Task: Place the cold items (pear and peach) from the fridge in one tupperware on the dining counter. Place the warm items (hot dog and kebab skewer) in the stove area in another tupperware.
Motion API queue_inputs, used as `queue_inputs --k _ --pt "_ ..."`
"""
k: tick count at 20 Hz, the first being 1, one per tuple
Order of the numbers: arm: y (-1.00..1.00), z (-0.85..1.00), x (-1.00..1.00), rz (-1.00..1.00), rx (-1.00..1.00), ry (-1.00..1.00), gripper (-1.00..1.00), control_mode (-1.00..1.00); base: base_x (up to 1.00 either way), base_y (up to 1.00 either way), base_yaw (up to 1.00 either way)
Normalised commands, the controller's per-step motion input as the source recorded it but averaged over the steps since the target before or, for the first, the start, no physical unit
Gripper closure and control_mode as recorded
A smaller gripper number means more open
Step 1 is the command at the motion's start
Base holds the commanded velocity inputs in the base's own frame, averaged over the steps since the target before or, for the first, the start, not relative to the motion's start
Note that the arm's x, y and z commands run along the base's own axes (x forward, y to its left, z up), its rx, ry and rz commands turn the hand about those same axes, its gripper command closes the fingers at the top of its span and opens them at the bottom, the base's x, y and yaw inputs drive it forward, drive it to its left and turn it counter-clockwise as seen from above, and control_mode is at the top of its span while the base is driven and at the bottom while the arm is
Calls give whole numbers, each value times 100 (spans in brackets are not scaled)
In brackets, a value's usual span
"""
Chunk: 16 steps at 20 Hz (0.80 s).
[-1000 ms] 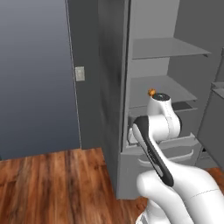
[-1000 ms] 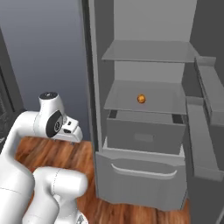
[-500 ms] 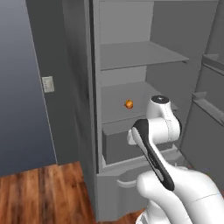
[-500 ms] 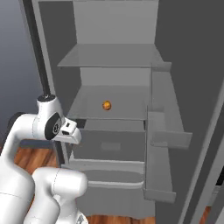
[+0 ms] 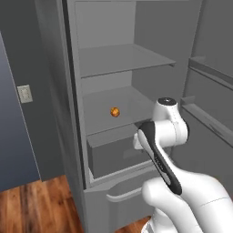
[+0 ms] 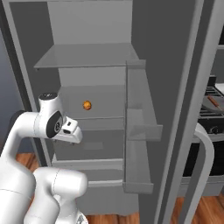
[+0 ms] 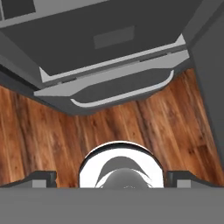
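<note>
A small orange round fruit, the peach (image 5: 115, 111), lies on the middle shelf of the open fridge, and the right base view shows the same peach (image 6: 87, 105). The pear, the hot dog and the tupperware are out of view. On the stove at the far right lies a thin red-brown thing (image 6: 211, 101), too small to name. My gripper (image 7: 111, 179) points down at the wood floor in front of the fridge's bottom drawer. Its fingertips (image 7: 41, 178) stand far apart with nothing between them. My hand (image 6: 71, 131) hangs below the peach's shelf, well short of it.
The fridge's shelves (image 5: 123, 59) are bare apart from the peach. A grey drawer (image 5: 116, 154) sits under the peach's shelf, and the bottom drawer's handle (image 7: 122, 94) curves below it. The open door with its bins (image 6: 140, 127) stands at the right, the stove (image 6: 214, 109) beyond it.
The whole picture has shifted: the base has moved, and the open fridge now stands nearer and more central. The arm keeps the same pose, gripper still open.
</note>
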Motion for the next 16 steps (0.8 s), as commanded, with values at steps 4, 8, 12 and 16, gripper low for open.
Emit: queue_inputs --k 4,8,12,16 --pt "0 0 0 0 0 0 -100 100 24 4 0" --pt "0 0 31 7 0 -7 -100 -100 29 1 3" --pt "0 18 55 13 -5 -35 -100 -100 0 0 0" --pt "0 37 31 13 -14 -48 -100 -100 0 0 0"
